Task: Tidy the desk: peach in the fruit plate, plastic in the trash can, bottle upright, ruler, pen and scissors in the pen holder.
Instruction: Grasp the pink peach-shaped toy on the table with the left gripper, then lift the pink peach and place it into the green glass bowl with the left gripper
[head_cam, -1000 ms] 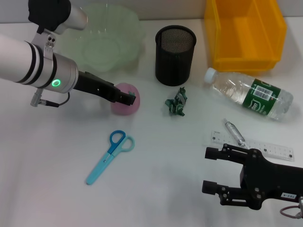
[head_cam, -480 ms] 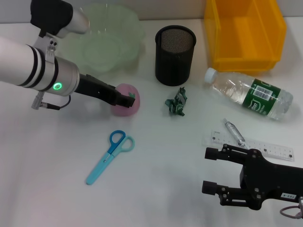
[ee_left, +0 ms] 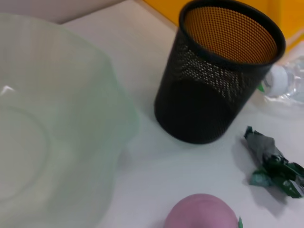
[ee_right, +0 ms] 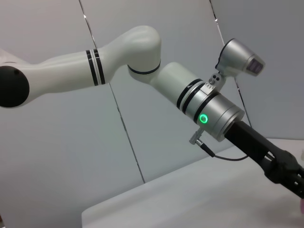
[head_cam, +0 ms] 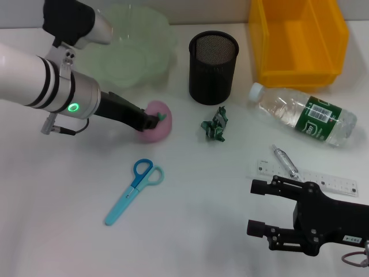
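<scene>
Head camera looks steeply down on the desk (head_cam: 190, 190) from above. Left wrist camera sits low and close, facing the mesh cup (ee_left: 216, 71), bowl (ee_left: 52, 128) and wrapper (ee_left: 273, 164), all shared with the head view. Right wrist camera faces level toward the left arm (ee_right: 142, 61), at ten o'clock in the head view.

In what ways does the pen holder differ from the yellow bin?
The pen holder is black, round and made of mesh; the yellow bin is solid-walled and rectangular. The pen holder is narrower, while the bin is much wider. Both stand upright with the open side up, and nothing shows inside either.
</scene>
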Controlling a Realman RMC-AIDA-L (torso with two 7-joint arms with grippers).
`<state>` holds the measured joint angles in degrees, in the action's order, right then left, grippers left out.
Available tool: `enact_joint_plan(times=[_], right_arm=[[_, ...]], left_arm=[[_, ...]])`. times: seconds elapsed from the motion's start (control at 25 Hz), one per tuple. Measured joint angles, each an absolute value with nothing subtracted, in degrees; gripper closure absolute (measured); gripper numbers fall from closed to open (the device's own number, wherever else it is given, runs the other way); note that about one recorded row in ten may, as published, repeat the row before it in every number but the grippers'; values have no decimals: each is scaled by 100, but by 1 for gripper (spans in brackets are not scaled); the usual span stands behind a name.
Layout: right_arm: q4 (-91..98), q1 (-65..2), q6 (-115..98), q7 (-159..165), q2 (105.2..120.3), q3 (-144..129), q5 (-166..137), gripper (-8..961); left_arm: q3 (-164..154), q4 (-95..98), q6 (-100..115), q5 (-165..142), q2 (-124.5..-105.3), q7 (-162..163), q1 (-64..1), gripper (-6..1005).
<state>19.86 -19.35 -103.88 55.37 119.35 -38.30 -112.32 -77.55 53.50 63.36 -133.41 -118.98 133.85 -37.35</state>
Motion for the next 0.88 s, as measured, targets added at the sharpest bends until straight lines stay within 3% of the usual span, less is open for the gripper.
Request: enact_joint_plan(times=[0.12,0.88], right_arm=[[1986,-1936,-10388,5537,11935,-3823,-11232,168],[1985,-1972,-10348,5537,11935,-3796,-11232,168]], left_arm=[[-7810,5368,6340,-13340,-11898,13385,-3735,800],[-7481,6001,5715,-11705,-11866,12594,-3163,914]])
